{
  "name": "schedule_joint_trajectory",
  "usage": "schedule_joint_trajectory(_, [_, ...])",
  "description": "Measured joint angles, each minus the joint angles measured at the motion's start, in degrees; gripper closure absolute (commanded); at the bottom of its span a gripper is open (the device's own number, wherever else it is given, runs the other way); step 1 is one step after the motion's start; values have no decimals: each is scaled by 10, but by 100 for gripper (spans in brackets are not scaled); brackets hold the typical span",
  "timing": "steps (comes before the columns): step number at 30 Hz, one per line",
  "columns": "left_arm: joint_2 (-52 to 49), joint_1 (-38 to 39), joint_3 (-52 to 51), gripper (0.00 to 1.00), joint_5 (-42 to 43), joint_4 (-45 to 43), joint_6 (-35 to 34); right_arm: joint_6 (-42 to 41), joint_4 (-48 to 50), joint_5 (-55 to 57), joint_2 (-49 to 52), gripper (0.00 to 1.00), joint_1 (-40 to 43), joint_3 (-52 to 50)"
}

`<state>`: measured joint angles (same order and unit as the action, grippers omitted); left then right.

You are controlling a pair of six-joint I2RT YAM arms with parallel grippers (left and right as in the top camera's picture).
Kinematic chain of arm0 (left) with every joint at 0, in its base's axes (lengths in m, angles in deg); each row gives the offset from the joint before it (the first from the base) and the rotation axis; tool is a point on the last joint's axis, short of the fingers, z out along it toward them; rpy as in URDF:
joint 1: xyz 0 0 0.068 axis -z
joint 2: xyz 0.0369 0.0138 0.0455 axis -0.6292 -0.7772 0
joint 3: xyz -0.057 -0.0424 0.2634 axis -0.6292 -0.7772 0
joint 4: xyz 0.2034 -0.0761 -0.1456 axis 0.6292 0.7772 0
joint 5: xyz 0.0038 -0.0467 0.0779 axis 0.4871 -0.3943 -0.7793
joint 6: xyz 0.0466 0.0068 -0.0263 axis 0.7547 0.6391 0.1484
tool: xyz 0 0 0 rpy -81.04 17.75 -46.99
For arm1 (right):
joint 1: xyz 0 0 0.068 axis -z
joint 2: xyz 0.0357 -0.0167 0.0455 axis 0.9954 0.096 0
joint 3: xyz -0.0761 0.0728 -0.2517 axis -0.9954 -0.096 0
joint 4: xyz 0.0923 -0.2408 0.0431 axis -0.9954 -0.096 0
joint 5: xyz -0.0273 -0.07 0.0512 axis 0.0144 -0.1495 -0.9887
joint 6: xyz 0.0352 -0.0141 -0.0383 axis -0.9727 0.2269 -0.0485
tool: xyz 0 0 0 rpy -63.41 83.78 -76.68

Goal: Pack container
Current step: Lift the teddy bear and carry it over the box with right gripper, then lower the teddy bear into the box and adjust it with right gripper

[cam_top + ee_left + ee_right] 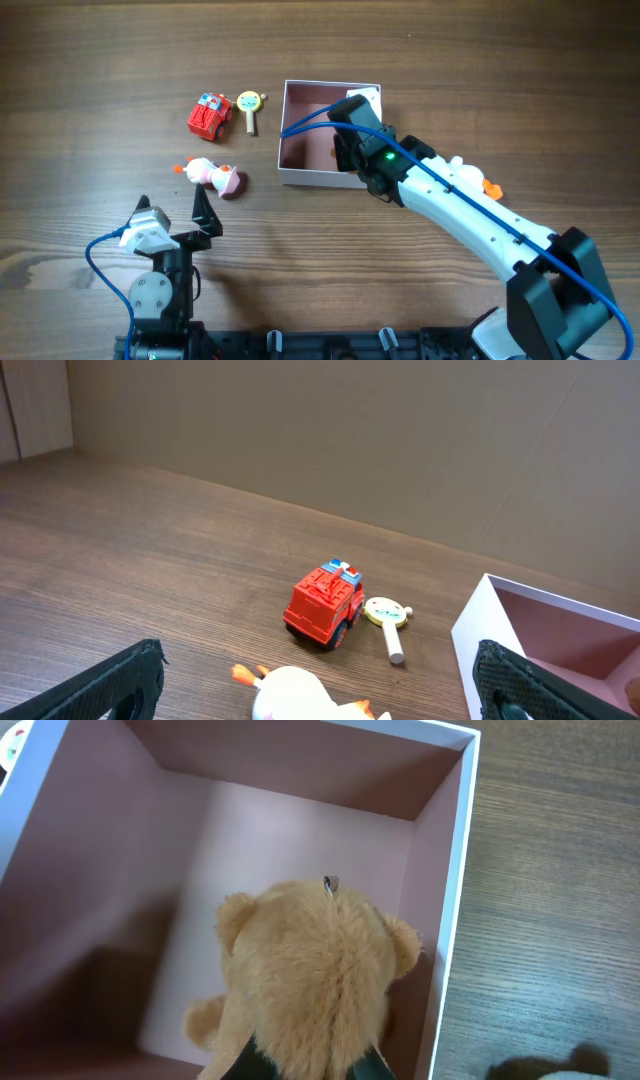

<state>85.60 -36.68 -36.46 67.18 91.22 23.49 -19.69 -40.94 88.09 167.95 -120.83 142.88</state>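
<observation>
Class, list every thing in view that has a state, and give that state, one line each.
container: topless, holds bear.
bear: gripped, inside container.
right end effector: shut on bear.
left end effector: open, empty.
truck: upright on wheels.
lollipop toy: lying flat.
white toy: lying on its side.

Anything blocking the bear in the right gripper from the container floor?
Nothing visible. The right gripper holds the teddy bear over the container; the pink floor showing around it is bare. The patch directly beneath it is hidden.
</observation>
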Motion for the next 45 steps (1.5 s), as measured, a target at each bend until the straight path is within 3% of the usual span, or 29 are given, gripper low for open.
schedule_joint_trajectory(19, [0,0,0,0,0,0,0,29,-70,-15,-1,96,0,0])
schedule_joint_trajectory(26, [0,0,0,0,0,0,0,64,-70,-12,-1,96,0,0])
schedule_joint_trajectory(30, [0,0,0,0,0,0,0,75,-22,-5,-1,96,0,0])
schedule_joint_trajectory(45, [0,0,0,0,0,0,0,3,9,20,-3,96,41,28])
